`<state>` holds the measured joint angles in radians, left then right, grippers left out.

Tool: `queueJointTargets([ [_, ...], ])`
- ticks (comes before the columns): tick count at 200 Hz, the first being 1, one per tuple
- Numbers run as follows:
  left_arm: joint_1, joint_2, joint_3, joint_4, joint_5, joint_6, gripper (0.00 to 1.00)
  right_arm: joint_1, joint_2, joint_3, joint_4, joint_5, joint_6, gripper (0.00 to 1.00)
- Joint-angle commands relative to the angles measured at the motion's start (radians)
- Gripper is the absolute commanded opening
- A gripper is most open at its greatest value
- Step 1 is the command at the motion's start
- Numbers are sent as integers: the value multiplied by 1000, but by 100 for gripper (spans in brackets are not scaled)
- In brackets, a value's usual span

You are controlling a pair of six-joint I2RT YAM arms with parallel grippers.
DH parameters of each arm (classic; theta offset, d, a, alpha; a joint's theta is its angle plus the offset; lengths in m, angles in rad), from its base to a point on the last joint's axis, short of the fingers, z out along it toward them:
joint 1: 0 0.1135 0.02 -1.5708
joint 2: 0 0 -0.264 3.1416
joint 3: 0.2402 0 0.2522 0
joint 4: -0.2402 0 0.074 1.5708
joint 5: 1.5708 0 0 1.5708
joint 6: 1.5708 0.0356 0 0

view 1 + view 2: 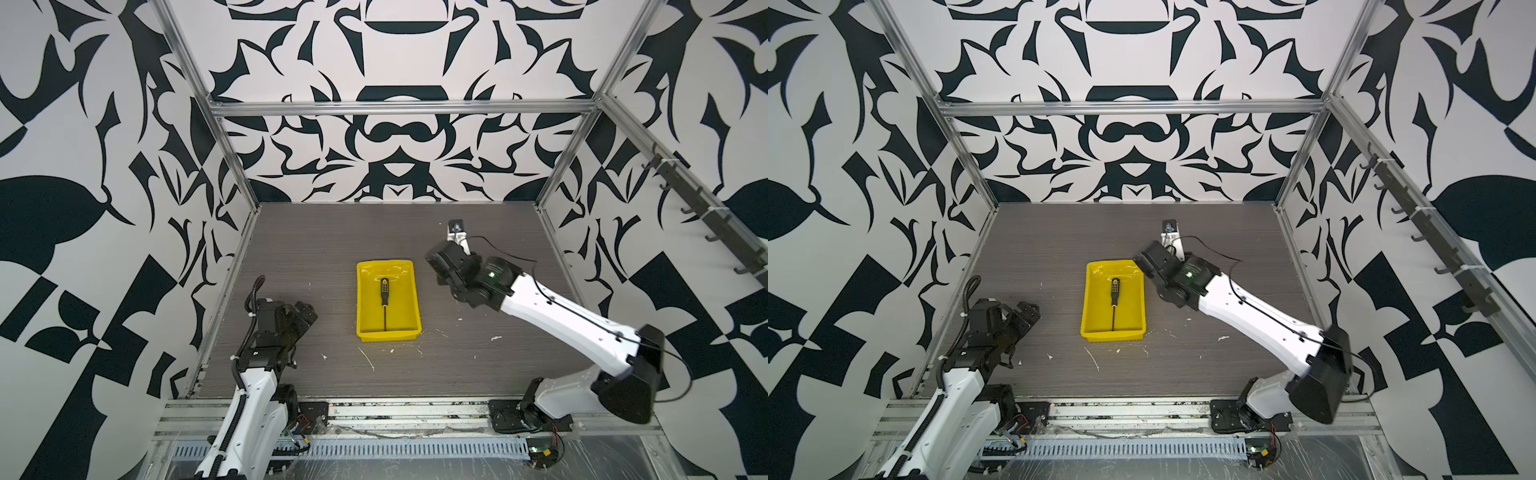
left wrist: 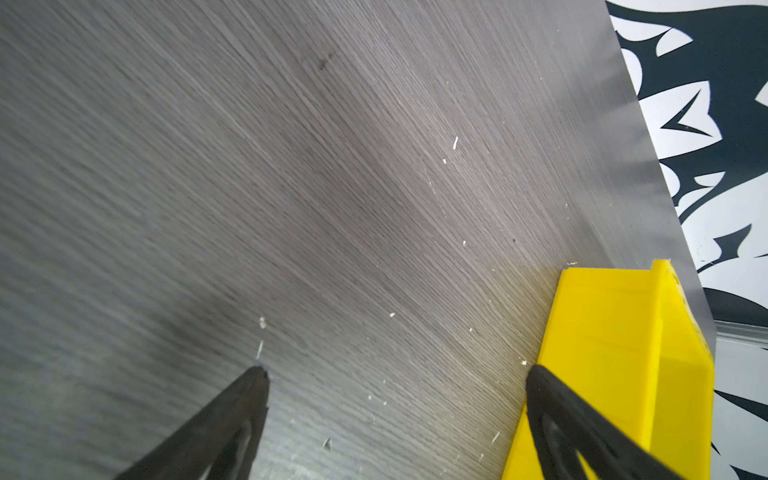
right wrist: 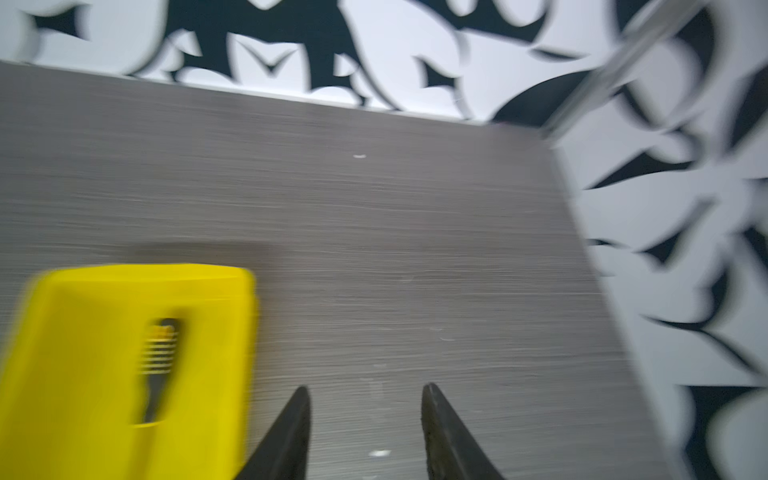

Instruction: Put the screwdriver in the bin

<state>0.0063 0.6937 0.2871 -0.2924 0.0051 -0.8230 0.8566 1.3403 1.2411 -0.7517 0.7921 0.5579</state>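
Screwdriver (image 1: 384, 301) lies flat inside the bin (image 1: 388, 336), on its floor, clear of both long walls. Its long axis runs along the bin's long side, with the black handle toward the far wall and the shaft tip almost at the near wall. The bin sits mid-counter (image 1: 311, 249), and white scraps are scattered on the wood in front of it.

Right claw (image 3: 365, 388) is released, jaws apart with nothing between them, only bare counter below. It hangs just beside the bin's far right corner, outside the rim, so the screwdriver lies to its left. This wrist view is smeared, but the handle is readable.

Left claw (image 2: 397, 370) is spread wide and empty. Its arm is folded by the front left edge, well apart from the bin. The right arm is the nearer one.

Judgement: placement looks done. The next move likely only needs the right arm to clear the rim, no regrasp.
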Motion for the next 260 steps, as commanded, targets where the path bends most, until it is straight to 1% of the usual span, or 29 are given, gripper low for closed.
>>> queueJointTargets([
  [1, 2, 1, 26, 4, 4, -11, 99, -2, -127, -152, 108, 209, -99, 52],
  [19, 0, -2, 25, 6, 2, -11, 99, -2, -252, -303, 223, 247, -164, 55],
  [24, 2, -3, 24, 6, 2, -11, 99, -3, -286, -352, 277, 264, -196, 57],
  [33, 1, -4, 23, 6, 2, -11, 99, -3, -342, -445, 403, 274, -285, 66],
  [38, 2, -3, 24, 6, 4, -11, 99, -2, -371, -488, 482, 269, -348, 68],
  [50, 2, -2, 24, 6, 5, -11, 99, -2, -428, -599, 675, 254, -495, 69],
  [55, 1, -3, 24, 6, 4, -11, 99, -4, -450, -651, 782, 243, -576, 69],
  [56, 2, -3, 24, 6, 4, -11, 99, -4, -450, -651, 782, 243, -576, 69],
  [59, 2, -3, 24, 6, 4, -11, 99, -7, -465, -684, 855, 230, -625, 69],
  [73, 2, -2, 25, 6, 5, -11, 99, -28, -488, -783, 1064, 159, -775, 67],
  [82, 1, 0, 26, 4, 5, -11, 99, -59, -485, -832, 1163, 102, -830, 65],
  [93, 2, 0, 26, 3, 4, -11, 99, -117, -463, -864, 1213, 27, -858, 65],
  [110, 2, -3, 25, 1, 5, -11, 99, -224, -400, -875, 1222, -74, -877, 68],
  [123, 1, -5, 26, 2, 5, -11, 99, -299, -342, -880, 1251, -104, -867, 71],
  [141, 3, -6, 24, 2, 4, -11, 99, -394, -276, -900, 1330, -139, -819, 72],
  [159, 2, -6, 26, -1, 4, -11, 99, -464, -229, -908, 1348, -211, -755, 72],
  [193, 3, -11, 24, -2, -1, -11, 99, -538, -98, -904, 1400, -268, -700, 72],
  [227, 2, -10, 24, -1, 1, -11, 99, -587, 12, -896, 1478, -315, -608, 72],
  [242, 1, -9, 25, -1, 1, -11, 99, -595, 53, -867, 1482, -312, -602, 73],
  [260, 2, -8, 24, -2, 0, -11, 99, -616, 94, -833, 1478, -352, -608, 73],
])
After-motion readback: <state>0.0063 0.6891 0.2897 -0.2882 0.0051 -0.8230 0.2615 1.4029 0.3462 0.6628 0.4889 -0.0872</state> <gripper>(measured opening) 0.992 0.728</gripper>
